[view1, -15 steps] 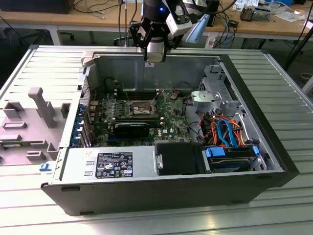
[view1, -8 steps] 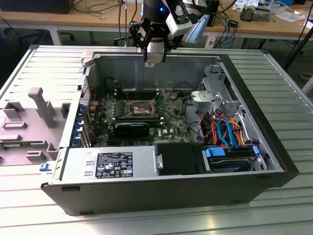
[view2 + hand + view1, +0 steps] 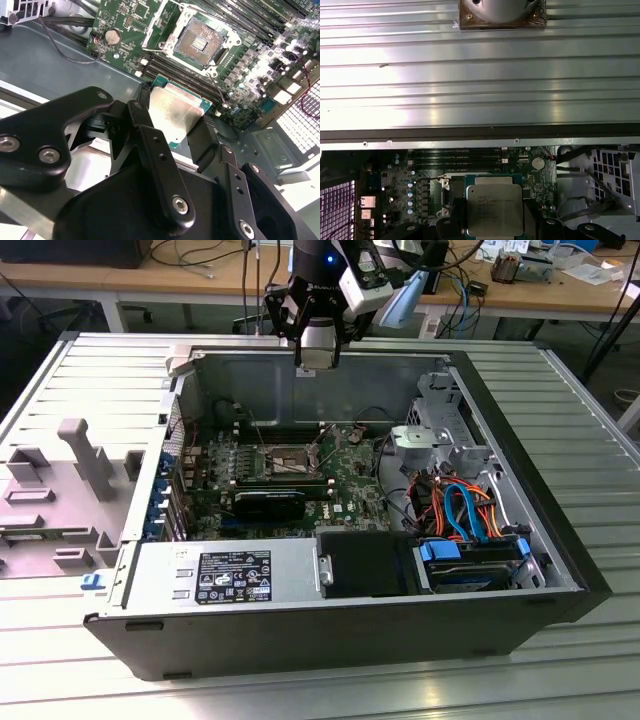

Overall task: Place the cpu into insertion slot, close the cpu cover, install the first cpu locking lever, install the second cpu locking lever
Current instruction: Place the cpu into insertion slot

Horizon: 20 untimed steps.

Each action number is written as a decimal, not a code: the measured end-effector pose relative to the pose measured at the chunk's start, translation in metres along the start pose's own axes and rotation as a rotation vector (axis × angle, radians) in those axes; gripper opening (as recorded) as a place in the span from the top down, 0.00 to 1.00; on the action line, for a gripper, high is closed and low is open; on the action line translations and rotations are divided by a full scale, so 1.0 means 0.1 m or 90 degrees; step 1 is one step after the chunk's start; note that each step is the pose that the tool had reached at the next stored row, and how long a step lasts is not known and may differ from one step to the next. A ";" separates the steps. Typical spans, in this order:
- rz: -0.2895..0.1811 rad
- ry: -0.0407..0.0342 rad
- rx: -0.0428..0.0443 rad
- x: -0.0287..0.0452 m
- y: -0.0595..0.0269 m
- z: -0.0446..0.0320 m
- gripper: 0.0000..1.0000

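Grips the cpu [image 3: 176, 114] with the pincer [image 3: 172, 126]: black fingers [image 3: 146, 125] drawn in to the chip's width and pressed against two opposite edges, grey metal top facing the second wrist view, green edge showing around it. Same clamp in the first wrist view, pincer [image 3: 494, 224] on either side of the cpu [image 3: 494, 207].

Hangs, in the exterior view, with the pincer [image 3: 318, 358] above the far wall of the computer case [image 3: 300, 640], touching nothing inside it.

Inside that case, below the pincer: green motherboard [image 3: 345, 480] across the floor, and on it the insertion slot [image 3: 290, 462], well apart from the held chip. In the second wrist view, insertion slot [image 3: 200, 41] beyond the fingertips, silvery rim around an exposed dark centre. Long black memory slots [image 3: 190, 75] between socket and chip, coin battery [image 3: 112, 36] off to one side.

Farthest from the pincer, along the case's near wall: grey power supply [image 3: 225, 575] and a drive with a blue bracket [image 3: 470, 560]. Orange and blue cables [image 3: 460, 505] bundled just beside that drive, on the pincer's side of it.

Under the case, a ribbed grey table [image 3: 580, 440].
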State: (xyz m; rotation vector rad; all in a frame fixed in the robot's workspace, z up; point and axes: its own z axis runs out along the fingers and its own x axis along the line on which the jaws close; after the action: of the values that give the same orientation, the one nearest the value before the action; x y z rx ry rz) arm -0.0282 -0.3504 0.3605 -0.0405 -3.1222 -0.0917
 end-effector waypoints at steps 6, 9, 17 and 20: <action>0.000 -0.0001 0.0042 0.000 0.000 0.003 0.45; 0.000 -0.0002 0.0069 0.000 0.000 0.006 0.45; 0.000 -0.0004 0.0148 0.000 -0.001 0.015 0.45; 0.000 -0.0005 0.0169 -0.001 -0.001 0.017 0.45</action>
State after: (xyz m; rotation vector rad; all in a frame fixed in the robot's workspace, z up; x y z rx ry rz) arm -0.0281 -0.3504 0.3587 -0.0408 -3.1235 -0.0503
